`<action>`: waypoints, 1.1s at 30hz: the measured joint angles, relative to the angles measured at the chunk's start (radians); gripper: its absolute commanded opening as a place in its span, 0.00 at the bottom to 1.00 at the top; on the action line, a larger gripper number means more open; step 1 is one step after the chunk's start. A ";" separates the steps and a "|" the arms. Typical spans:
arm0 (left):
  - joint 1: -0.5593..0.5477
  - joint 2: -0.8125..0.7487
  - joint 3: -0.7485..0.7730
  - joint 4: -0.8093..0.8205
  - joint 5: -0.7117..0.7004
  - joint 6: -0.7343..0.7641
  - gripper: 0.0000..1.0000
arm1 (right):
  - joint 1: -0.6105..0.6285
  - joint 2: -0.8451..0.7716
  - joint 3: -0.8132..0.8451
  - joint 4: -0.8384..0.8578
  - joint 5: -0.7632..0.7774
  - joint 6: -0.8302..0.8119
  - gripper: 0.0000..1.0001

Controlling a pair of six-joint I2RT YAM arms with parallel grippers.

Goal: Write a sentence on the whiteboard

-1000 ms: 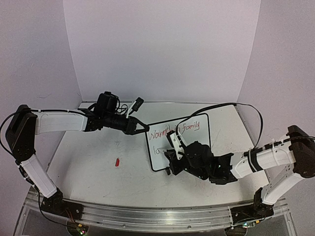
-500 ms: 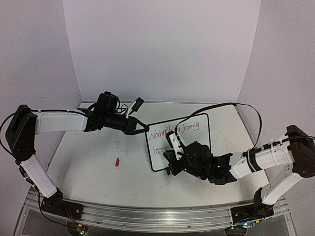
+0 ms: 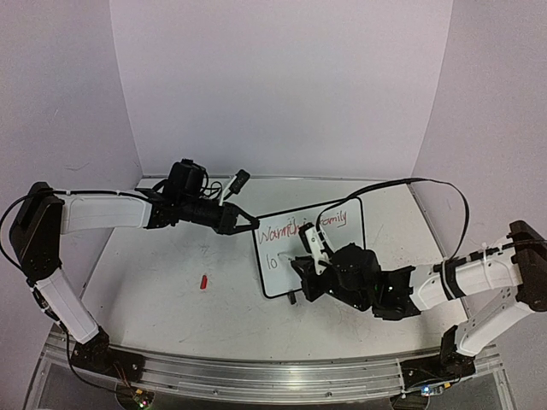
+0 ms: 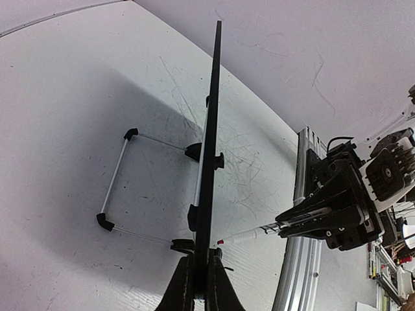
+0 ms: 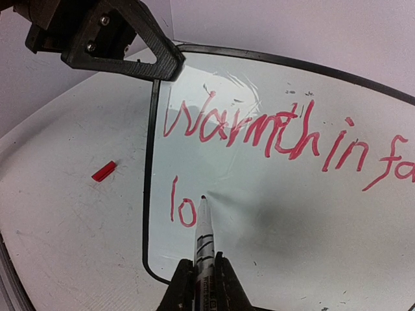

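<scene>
whiteboard (image 3: 342, 243) mid-table twd far edge | L gripper (image 4: 201, 291) clamped on its left edge | R gripper (image 5: 202, 285) closed on marker (image 5: 204, 230) | sentence (image 5: 259, 129): line 1 written, line 2 at "lo", rest est. pending

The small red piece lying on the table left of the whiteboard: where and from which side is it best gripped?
Probably from above, closing across the narrow width of the small red piece at its middle: it lies flat and elongated on the table, nothing touching it.
</scene>
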 measured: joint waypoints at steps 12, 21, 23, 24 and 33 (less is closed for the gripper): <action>0.000 0.000 0.000 0.000 0.000 0.000 0.00 | 0.000 0.016 0.001 0.000 0.003 -0.013 0.00; 0.000 0.000 0.000 0.000 0.000 0.000 0.00 | 0.000 0.024 0.007 -0.001 0.003 -0.019 0.00; 0.000 0.000 0.000 0.000 0.000 0.000 0.00 | 0.000 0.026 0.013 -0.001 0.003 -0.020 0.00; 0.000 0.000 0.000 0.000 0.000 0.000 0.00 | 0.000 0.027 0.015 0.000 0.003 -0.020 0.00; 0.000 0.000 0.000 0.000 0.000 0.000 0.00 | 0.000 0.037 0.016 -0.002 0.005 -0.023 0.00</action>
